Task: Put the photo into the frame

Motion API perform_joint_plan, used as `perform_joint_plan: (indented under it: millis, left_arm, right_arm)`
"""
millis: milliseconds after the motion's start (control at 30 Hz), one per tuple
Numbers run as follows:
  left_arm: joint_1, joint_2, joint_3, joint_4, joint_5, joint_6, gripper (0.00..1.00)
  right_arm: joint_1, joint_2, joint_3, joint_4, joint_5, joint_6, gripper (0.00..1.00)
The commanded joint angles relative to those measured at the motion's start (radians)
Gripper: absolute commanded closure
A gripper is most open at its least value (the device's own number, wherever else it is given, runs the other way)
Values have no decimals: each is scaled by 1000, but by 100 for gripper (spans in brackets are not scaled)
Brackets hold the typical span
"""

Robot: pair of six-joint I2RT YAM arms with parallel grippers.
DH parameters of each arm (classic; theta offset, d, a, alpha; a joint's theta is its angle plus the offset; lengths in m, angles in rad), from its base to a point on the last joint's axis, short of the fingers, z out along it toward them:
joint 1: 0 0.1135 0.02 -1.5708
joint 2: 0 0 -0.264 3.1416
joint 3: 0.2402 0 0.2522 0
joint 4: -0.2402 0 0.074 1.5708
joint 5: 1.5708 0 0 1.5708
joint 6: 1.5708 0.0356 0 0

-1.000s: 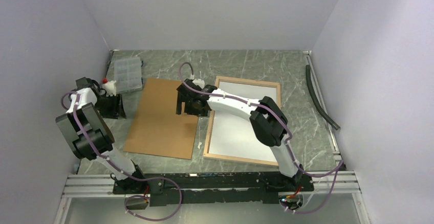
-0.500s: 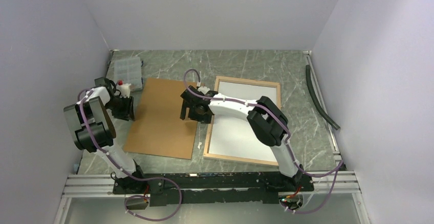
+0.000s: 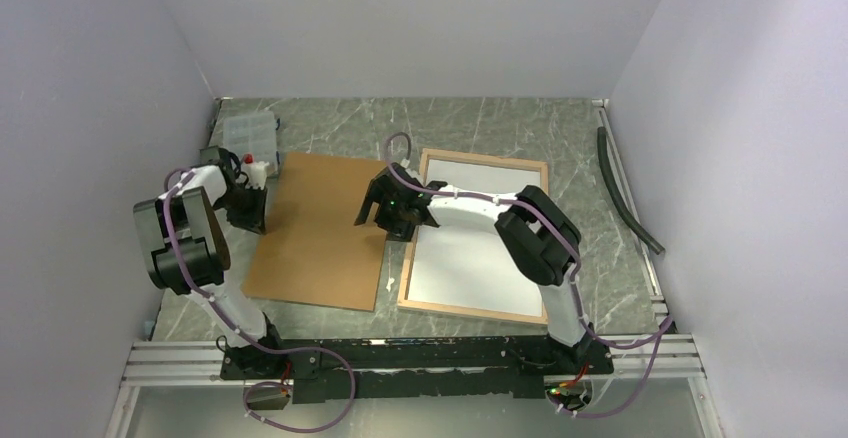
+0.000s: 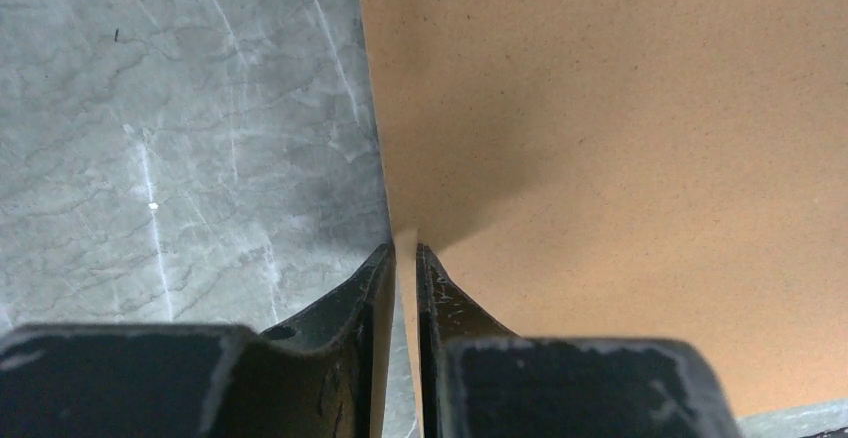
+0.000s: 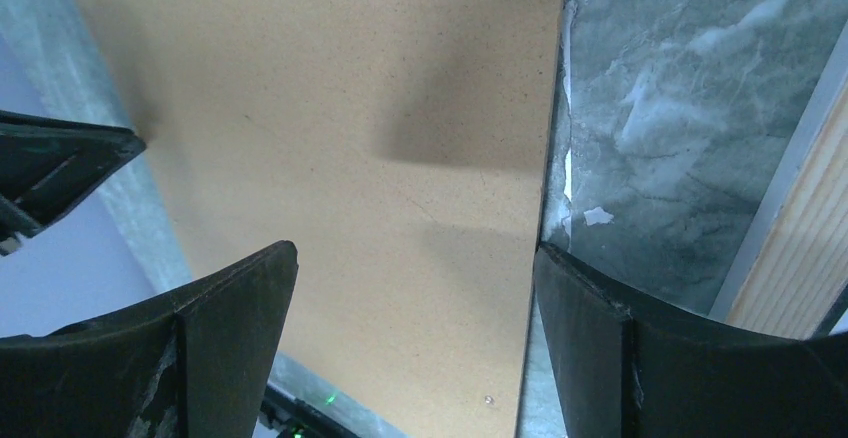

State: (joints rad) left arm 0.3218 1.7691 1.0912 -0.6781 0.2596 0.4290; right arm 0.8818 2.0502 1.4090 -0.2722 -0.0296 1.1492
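Observation:
The frame lies back side up at the right, with its light wood border showing. A white sheet fills it, like the photo's plain back; no dark picture side shows. The brown backing board lies flat to its left. My left gripper is at the board's left edge, and in the left wrist view it is shut on the edge of the board. My right gripper hovers open and empty over the board's right edge, with the frame's wood rail beside it.
A clear plastic organiser box stands at the back left behind the left gripper. A black hose lies along the right wall. Small white scraps lie on the marble between board and frame. Walls enclose three sides.
My left gripper has moved right to the board's left edge and closed on it. My right gripper has come down a little over the board's right edge.

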Motion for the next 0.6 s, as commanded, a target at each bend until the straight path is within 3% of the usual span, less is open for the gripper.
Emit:
perform_joint_plan:
  millis: [0, 367, 567]
  left_arm:
    - [-59, 90, -24, -23, 21, 32, 81]
    - [-113, 140, 0, -77, 77, 94, 83]
    - [-121, 147, 1, -75, 86, 107, 85]
  right_arm:
    - [-8, -53, -53, 227, -113, 85, 9]
    - [-7, -153, -105, 555, -253, 186, 11]
    - [11, -207, -124, 633, -305, 157, 13]
